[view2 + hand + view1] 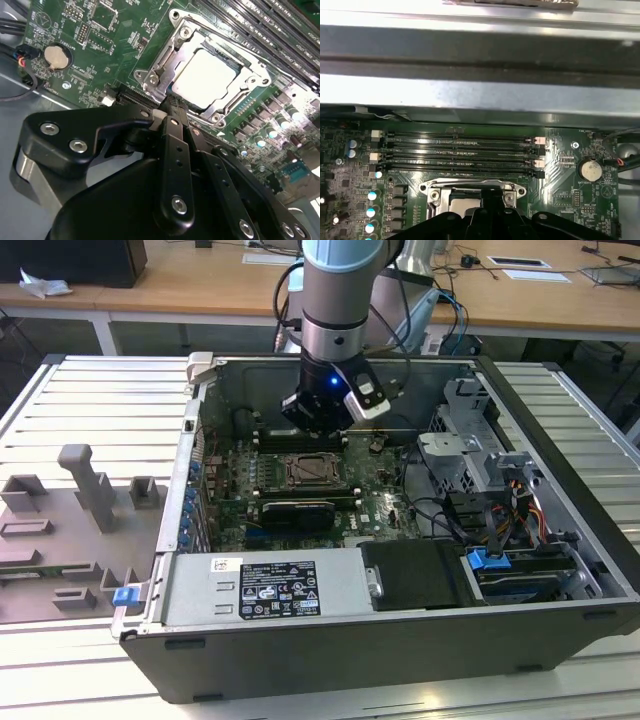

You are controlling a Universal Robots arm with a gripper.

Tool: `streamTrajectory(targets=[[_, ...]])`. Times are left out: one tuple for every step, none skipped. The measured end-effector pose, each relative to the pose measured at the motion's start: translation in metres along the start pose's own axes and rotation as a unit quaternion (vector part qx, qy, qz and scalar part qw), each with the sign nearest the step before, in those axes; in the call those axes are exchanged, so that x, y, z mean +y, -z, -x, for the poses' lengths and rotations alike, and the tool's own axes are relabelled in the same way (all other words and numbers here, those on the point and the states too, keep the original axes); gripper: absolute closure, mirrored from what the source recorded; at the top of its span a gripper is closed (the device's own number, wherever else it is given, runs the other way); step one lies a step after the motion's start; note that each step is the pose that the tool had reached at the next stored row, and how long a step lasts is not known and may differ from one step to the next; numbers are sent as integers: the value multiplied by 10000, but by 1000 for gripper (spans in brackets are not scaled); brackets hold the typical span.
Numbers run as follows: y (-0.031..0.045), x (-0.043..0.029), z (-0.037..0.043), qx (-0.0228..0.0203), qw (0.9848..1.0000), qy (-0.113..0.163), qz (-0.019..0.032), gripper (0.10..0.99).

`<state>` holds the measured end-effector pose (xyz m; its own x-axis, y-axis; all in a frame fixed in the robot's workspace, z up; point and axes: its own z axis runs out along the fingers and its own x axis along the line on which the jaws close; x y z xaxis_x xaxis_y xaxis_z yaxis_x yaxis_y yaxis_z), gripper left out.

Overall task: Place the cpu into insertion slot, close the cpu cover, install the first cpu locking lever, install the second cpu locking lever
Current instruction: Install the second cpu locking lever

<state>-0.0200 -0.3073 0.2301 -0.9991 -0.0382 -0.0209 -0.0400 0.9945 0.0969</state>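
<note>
Second wrist view: chip (pixel 202 77) seated flat in the socket (pixel 176 89), pale top showing through the cut-out of the metal cover (pixel 165 60), which lies folded down over it. Gripper (pixel 172 107) poised just above the socket's near edge, jaws drawn together on nothing, tip hanging over the cover's rim. Socket lying straight ahead of and below the jaws, near the middle of the green board (pixel 235 480); memory slots (pixel 460 150) beyond its far edge.

Pale silvery cpu (pixel 202 77) under a shiny silver cover (pixel 165 55), green board (pixel 100 50), black memory slots (pixel 460 150), blue-lit black gripper (pixel 322 410).
</note>
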Motion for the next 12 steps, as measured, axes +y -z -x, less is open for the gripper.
streamTrajectory(targets=[[13, 1, 0, 0, 10000, 0, 0, 980], [16, 0, 1, 0, 10000, 1, 1, 980], [17, -4, 1, 0, 10000, 2, 1, 980], [19, -25, -1, 0, 10000, 0, 0, 980], [22, -60, -2, 0, 10000, 0, 0, 980], [24, -79, -3, 0, 10000, 0, 0, 980], [25, -94, -3, 0, 10000, 1, 0, 980], [27, -113, -4, 0, 10000, 0, 0, 980], [27, -126, -5, 0, 10000, 0, 0, 980], [28, -137, -5, 0, 10000, 0, 0, 980], [28, -143, -5, 0, 10000, 0, 0, 980], [29, -149, -5, 6, 10000, 0, 0, 980]])
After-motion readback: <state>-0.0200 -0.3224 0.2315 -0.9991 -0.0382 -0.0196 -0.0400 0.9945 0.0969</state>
